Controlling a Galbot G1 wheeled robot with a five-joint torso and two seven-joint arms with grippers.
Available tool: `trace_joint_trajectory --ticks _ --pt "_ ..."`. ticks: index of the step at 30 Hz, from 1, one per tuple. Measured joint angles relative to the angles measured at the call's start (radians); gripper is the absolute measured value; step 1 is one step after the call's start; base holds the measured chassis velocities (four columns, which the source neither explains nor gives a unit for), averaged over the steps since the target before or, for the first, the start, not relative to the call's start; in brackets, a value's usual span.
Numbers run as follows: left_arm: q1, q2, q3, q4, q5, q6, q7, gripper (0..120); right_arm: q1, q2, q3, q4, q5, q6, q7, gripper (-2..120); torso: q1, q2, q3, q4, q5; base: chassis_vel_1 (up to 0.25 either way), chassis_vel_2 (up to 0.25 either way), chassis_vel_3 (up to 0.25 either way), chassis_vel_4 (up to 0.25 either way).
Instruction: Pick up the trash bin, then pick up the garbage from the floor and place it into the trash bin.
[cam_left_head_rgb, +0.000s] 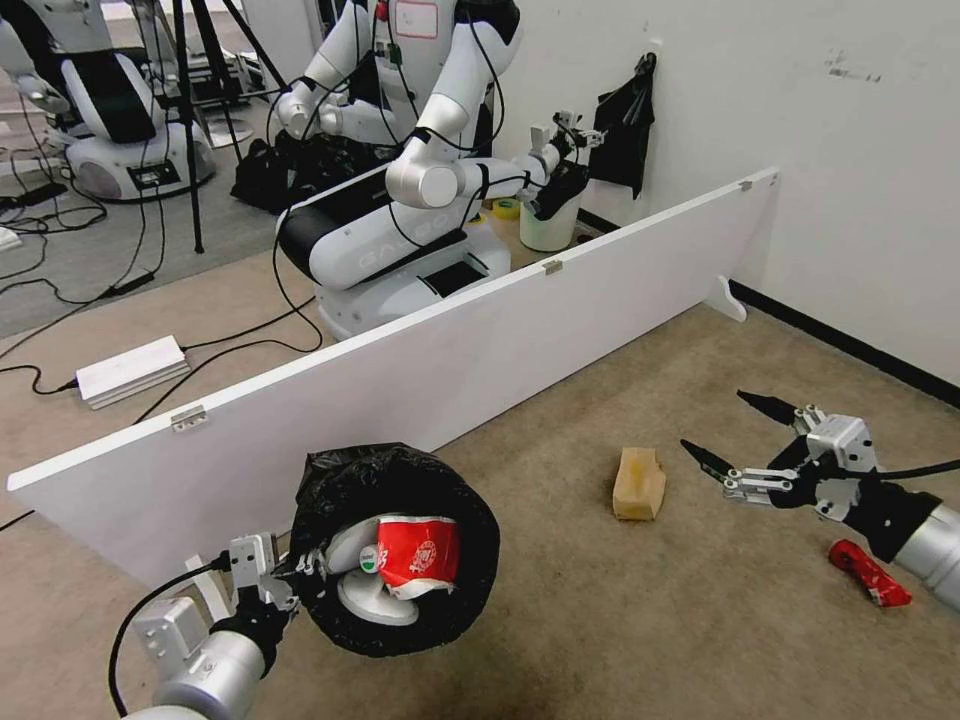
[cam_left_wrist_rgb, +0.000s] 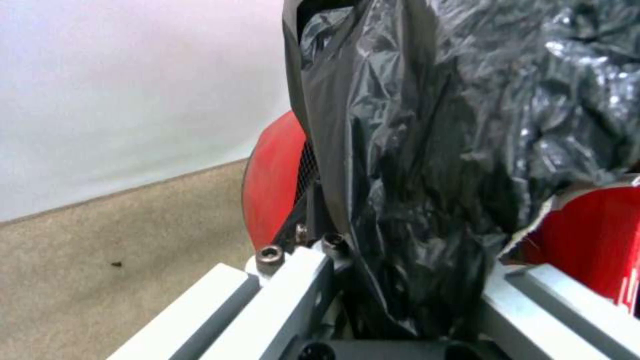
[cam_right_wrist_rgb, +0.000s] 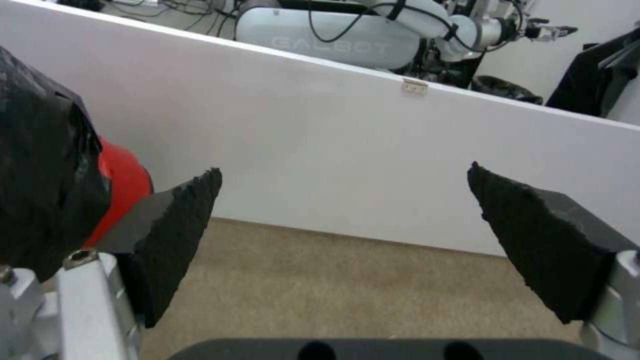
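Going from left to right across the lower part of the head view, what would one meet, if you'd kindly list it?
Left gripper shut on the rim of the trash bin → tan paper bag → open right gripper → red can.

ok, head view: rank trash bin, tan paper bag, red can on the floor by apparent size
1. trash bin, held up by the left pincer, nearer the camera, so it looks bigger.
2. tan paper bag.
3. red can, flattened.
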Motion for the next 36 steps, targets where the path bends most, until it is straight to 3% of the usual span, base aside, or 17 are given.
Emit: trace_joint_trajectory --ticks 22,36 --pt "0.008 -0.011 -0.001 -0.006 0.028 -0.017 0.011 0 -0.018 0.019 0.014 0.018 0.019 0.001 0.013 96 0.0 0.0 0.0 0.0001 0.0 0.0 0.0 0.0 0.0" --pt "0.011 -0.01 -0.002 -0.006 0.034 -0.018 0.015 0 -0.027 0.071 0.022 0.028 -0.007 0.021 -0.004 96 0.0 0.0 0.0 0.0 0.0 0.0 0.0 0.0 0.0"
